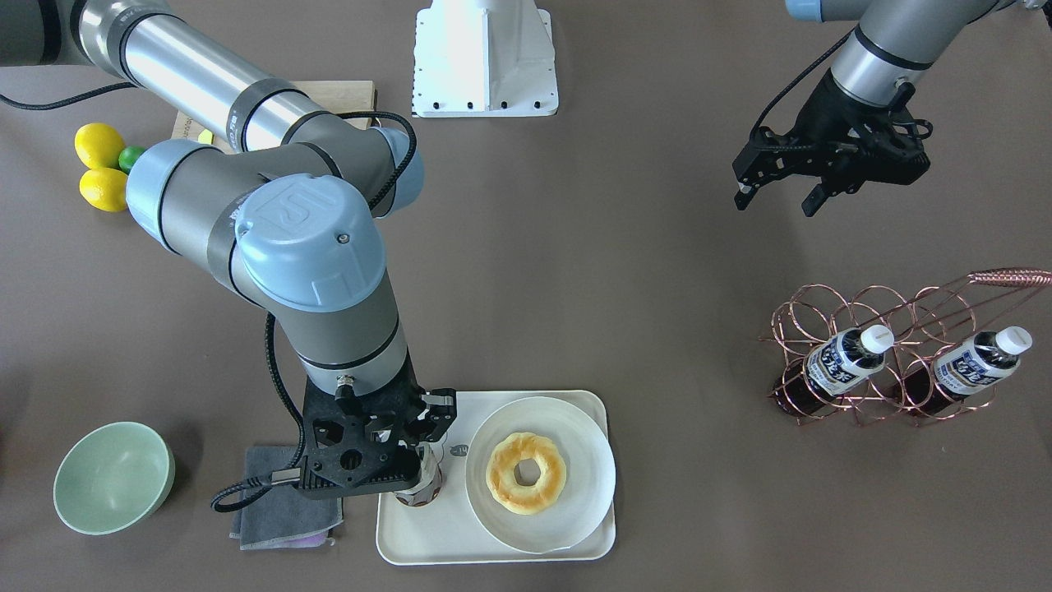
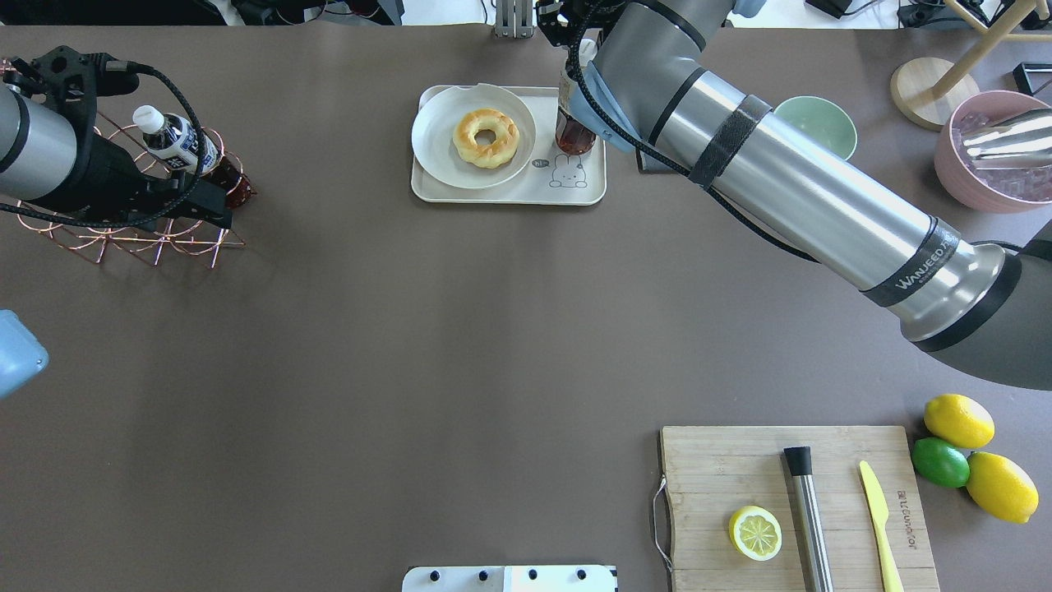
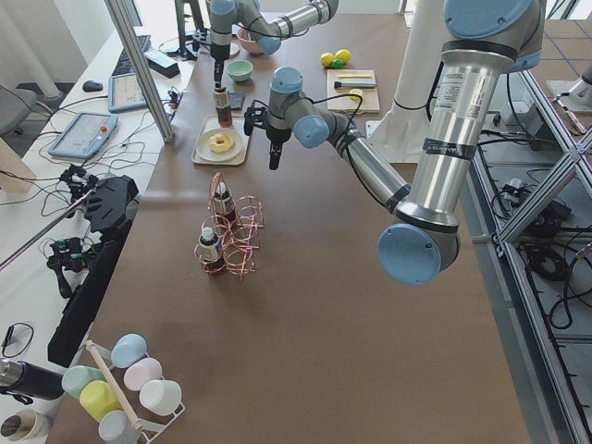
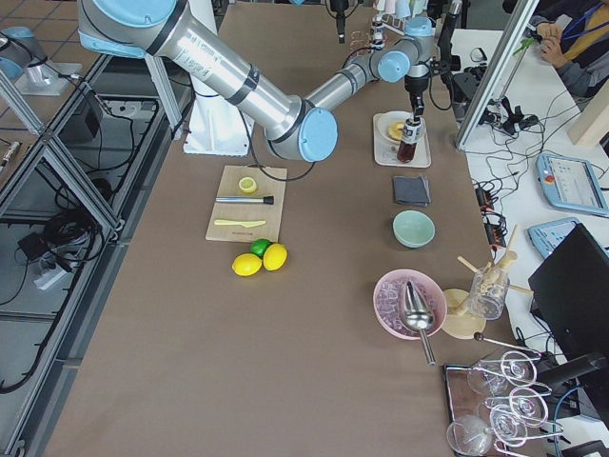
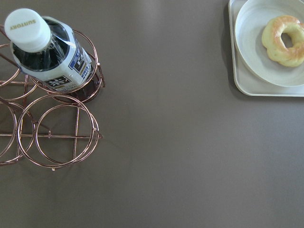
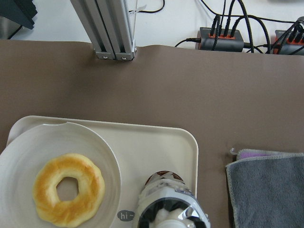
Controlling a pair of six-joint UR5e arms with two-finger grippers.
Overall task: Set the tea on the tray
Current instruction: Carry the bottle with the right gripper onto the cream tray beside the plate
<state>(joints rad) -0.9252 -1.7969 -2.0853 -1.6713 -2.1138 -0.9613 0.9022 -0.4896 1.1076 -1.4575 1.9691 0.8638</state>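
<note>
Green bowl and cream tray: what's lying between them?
A folded grey cloth lies between the pale green round bowl and cream rectangular tray, seen in front-facing view.

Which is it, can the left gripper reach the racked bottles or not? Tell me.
Probably yes: the left gripper hangs open near the wire rack, and both bottles sit with caps free, nothing over them.

Doughnut (image 1: 526, 473) on plate (image 1: 575, 427), green bowl (image 1: 113, 477), 2 lemons (image 1: 99, 145)

We count three tea bottles (image 2: 575, 140) (image 1: 838, 362) (image 1: 974, 368), two whole lemons (image 2: 958, 420) (image 2: 1001, 487), one lime (image 2: 940, 461), one lemon half (image 2: 755, 532), one doughnut (image 2: 486, 137), one plate (image 2: 436, 131), one tray (image 2: 509, 194), one green bowl (image 2: 822, 123) and one cutting board (image 2: 715, 469).
</note>
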